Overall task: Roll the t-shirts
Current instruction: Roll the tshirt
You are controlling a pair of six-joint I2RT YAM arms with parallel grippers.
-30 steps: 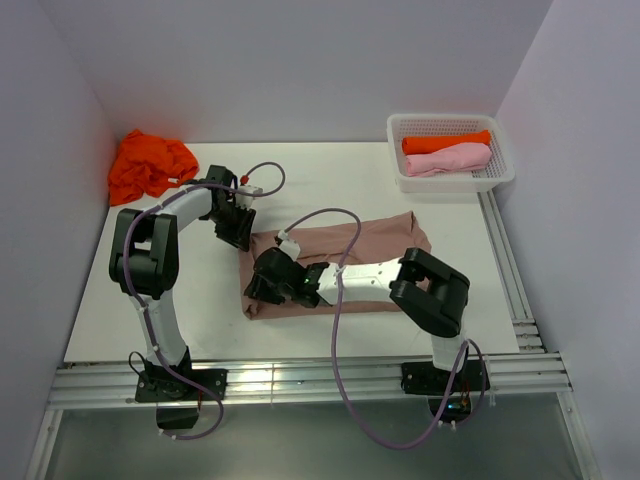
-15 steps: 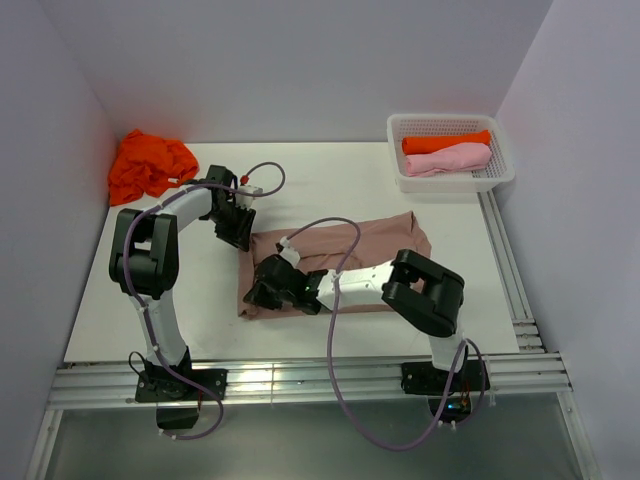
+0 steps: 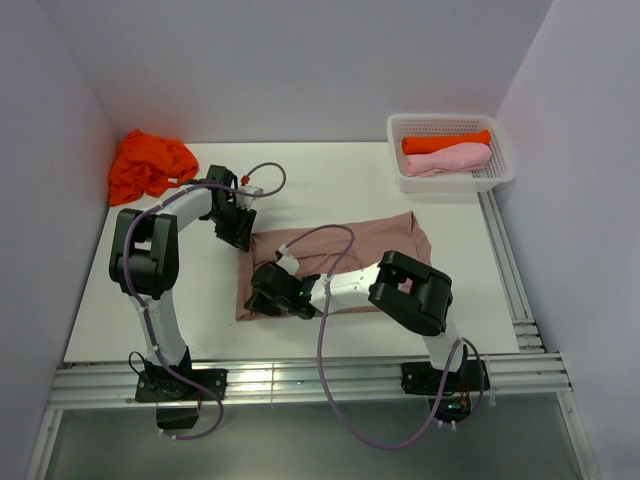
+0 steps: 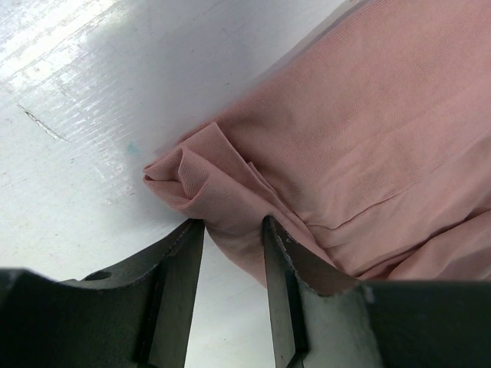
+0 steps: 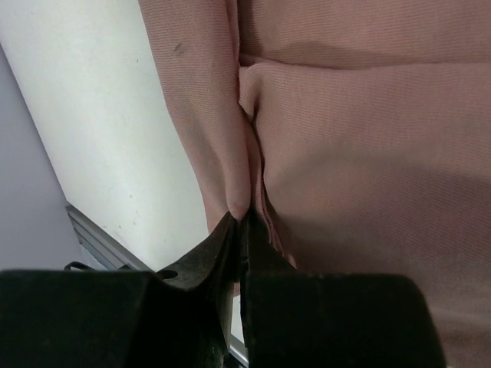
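1 brown tee (image 3: 385, 238) lying on tabletop (image 3: 330, 185); L jaws open around its bunched corner, R jaws clamping its near edge; 1 orange heap (image 3: 150, 166) sitting far-left; basket (image 3: 452, 183) holding 2 rolls: orange roll (image 3: 445, 142), pink roll (image 3: 448, 160).

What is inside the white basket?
Two rolled-up shirts lie side by side in the basket: an orange t-shirt at the back and a pink t-shirt in front. The basket's bottom is covered by them, so anything underneath cannot be seen.
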